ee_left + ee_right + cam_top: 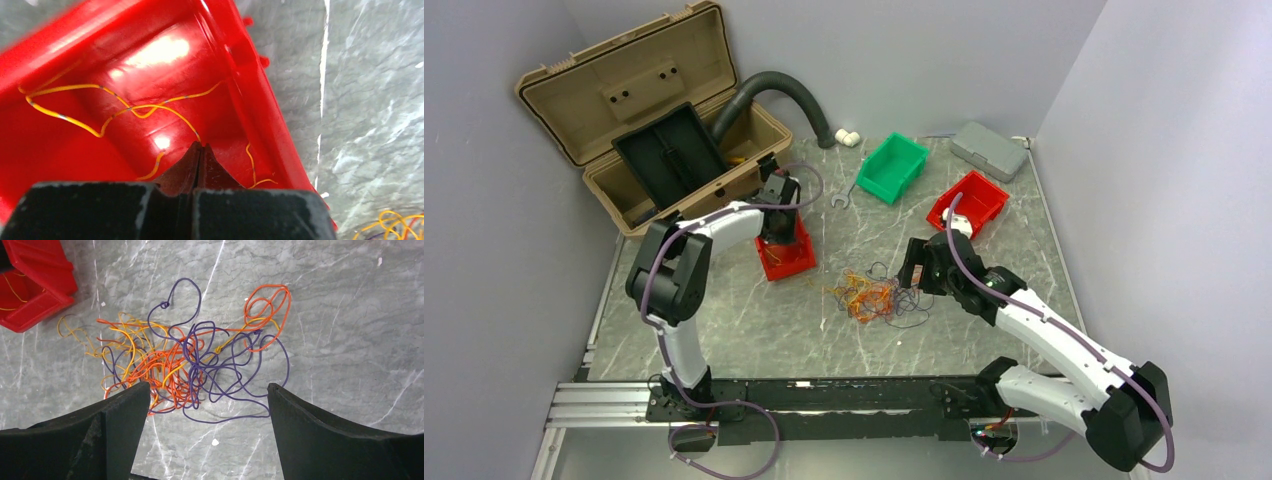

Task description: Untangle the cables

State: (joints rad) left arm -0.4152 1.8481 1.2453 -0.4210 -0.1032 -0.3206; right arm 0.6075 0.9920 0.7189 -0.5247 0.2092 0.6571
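Separation step: left fingers (187, 167), pressed together, sit in red bin (260, 100) left of centre over one yellow cable (62, 117); right fingers (115, 425), spread wide, hover above tangle (190, 365) mid-worktop (350, 340); next move likely calls for pinching one outlying strand.

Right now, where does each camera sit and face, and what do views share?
Top external: above, behind the bases, looking down on the table; both arms show.
Left wrist: looks down into the red bin; left gripper shut.
Right wrist: looks down on the cables; right gripper open.
Shared: both wrist views catch bin and cables.
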